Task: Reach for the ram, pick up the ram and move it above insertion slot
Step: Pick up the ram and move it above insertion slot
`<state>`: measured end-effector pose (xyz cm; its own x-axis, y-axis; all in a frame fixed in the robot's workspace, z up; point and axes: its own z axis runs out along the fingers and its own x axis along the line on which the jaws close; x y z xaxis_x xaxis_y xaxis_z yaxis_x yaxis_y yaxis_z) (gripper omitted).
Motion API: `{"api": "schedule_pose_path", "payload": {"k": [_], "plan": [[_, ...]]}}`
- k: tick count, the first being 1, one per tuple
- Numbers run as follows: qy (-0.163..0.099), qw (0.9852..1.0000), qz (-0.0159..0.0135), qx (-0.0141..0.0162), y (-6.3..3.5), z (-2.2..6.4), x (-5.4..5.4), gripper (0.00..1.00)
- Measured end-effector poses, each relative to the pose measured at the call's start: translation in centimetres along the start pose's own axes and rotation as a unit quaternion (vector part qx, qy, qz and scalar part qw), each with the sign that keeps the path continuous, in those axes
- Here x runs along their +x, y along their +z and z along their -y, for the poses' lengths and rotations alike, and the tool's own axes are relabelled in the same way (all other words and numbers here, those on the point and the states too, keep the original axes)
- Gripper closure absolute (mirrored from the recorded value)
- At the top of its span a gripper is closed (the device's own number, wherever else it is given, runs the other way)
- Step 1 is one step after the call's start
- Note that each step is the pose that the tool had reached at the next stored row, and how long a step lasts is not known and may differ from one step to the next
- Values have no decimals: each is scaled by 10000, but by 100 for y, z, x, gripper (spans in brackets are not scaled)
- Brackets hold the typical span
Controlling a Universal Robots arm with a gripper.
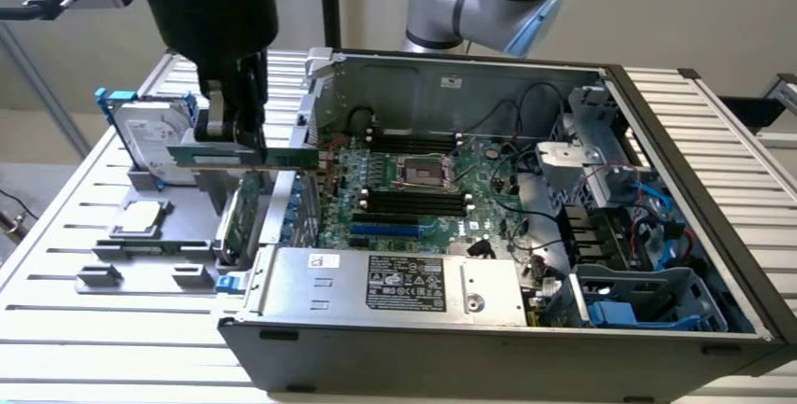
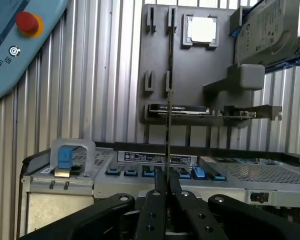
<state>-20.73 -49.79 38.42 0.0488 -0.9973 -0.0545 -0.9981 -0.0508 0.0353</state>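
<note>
Tool (image 1: 237, 138) of yours is pinched tight on the ram (image 1: 239, 157), holding the stick on edge and level off the counter (image 1: 75, 329), just outside the open PC case (image 1: 498, 329) at about 9 o'clock from the motherboard (image 1: 417, 189). In the wrist view the ram (image 2: 168, 100) runs edge-on straight out from the closed fingers (image 2: 157, 192). The black memory slots (image 1: 405, 203) sit well apart from it, near the CPU socket (image 1: 421, 174). Hard drive (image 1: 152, 133) stands to the left of the tool in the exterior view.
</note>
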Motion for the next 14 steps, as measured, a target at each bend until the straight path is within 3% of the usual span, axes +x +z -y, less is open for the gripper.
{"api": "schedule_pose_path", "payload": {"k": [14], "plan": [[0,10000,5,-10,-23,634,8,87]]}}
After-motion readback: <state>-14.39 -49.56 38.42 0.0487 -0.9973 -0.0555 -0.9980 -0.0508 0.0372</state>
